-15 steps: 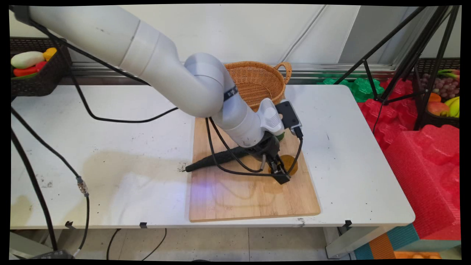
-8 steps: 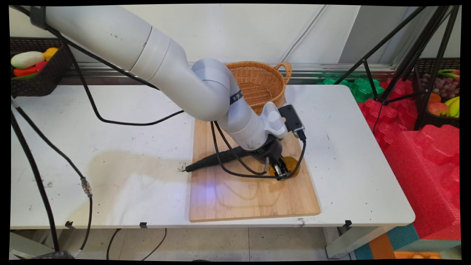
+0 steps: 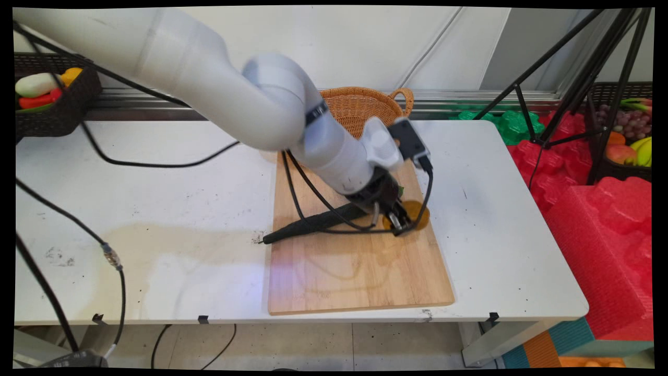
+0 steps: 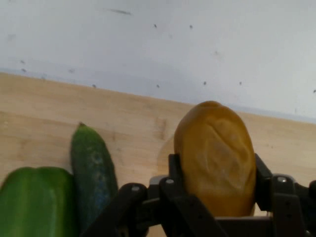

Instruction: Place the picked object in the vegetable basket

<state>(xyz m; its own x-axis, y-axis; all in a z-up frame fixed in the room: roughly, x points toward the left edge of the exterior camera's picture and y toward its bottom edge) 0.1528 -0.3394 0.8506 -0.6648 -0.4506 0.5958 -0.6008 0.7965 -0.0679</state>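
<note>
I see the gripper [image 4: 216, 190] with jaws pinching the potato [image 4: 216, 157] sideways, its long axis pointing away from the palm, cucumber [image 4: 93, 170] just beside over the cutting board [image 3: 360, 277].

The pincer [image 4: 215, 190] grips a yellow-brown potato [image 4: 215, 153] between its black fingers [image 4: 174, 170], above a wooden board [image 4: 123, 118]. Just left lie a cucumber [image 4: 91, 168] and what looks like a green pepper [image 4: 34, 202], seemingly touching. The white table [image 4: 197, 44] lies beyond.

The tool [image 3: 398, 224] has lifted the potato [image 3: 416, 215]
</note>
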